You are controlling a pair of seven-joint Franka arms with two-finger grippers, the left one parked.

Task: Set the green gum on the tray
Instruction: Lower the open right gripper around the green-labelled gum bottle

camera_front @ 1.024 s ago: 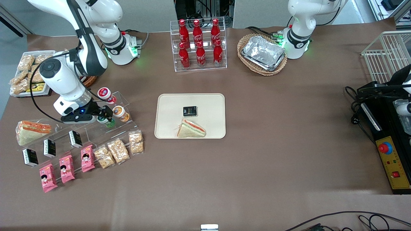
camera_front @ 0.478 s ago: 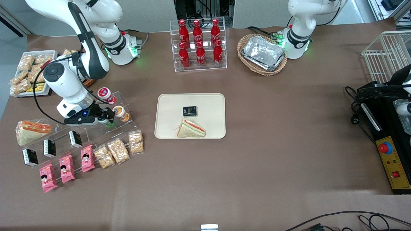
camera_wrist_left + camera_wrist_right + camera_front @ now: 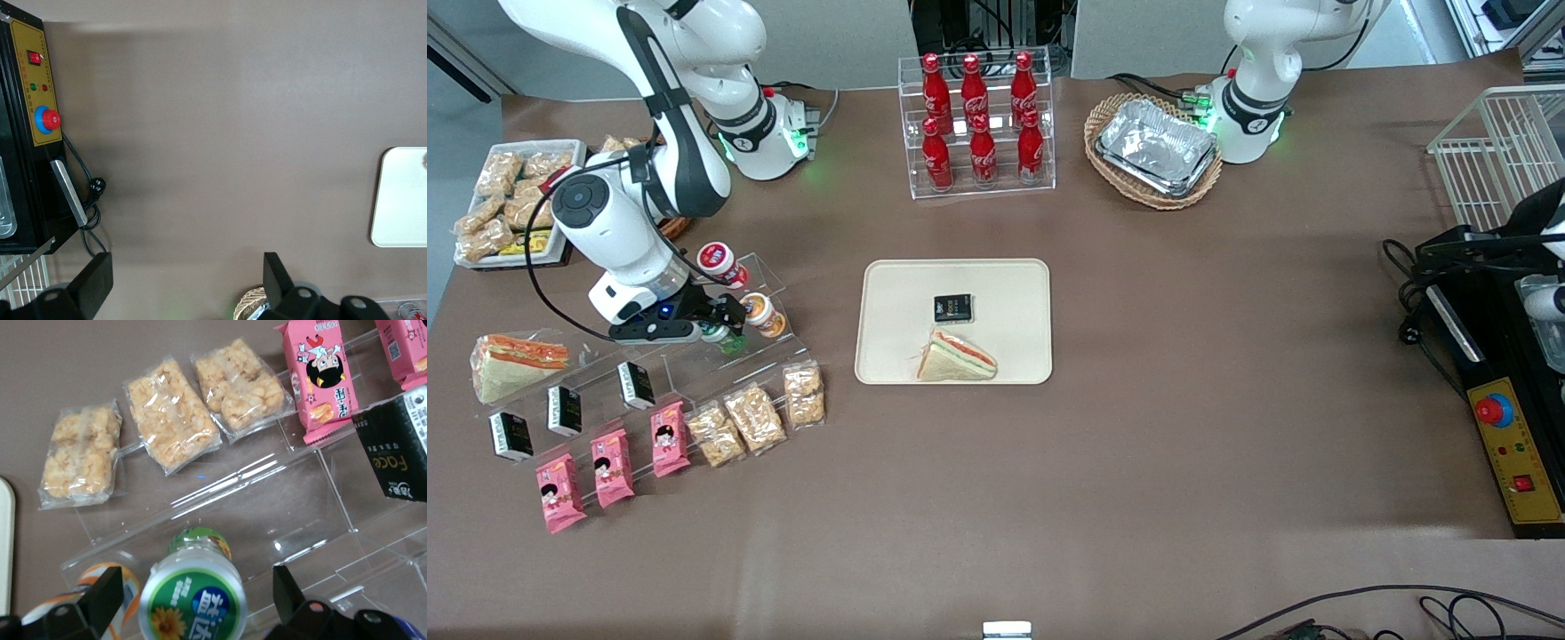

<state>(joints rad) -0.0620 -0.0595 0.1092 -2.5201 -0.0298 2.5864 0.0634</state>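
Two risks with the hand (image 3: 722, 328) spread open astride the green gum (image 3: 193, 603) on the clear display stand (image 3: 267, 520), tray (image 3: 889, 293) well apart from that stand: bumping the neighbouring orange-bodied bottle (image 3: 758, 311), or toppling the gum off the stand through an off-centre squeeze.

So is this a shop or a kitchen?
Probably a robot lab set up like a snack shop: cola bottles in a clear rack, snack packs on display steps, and the hand at the green gum.
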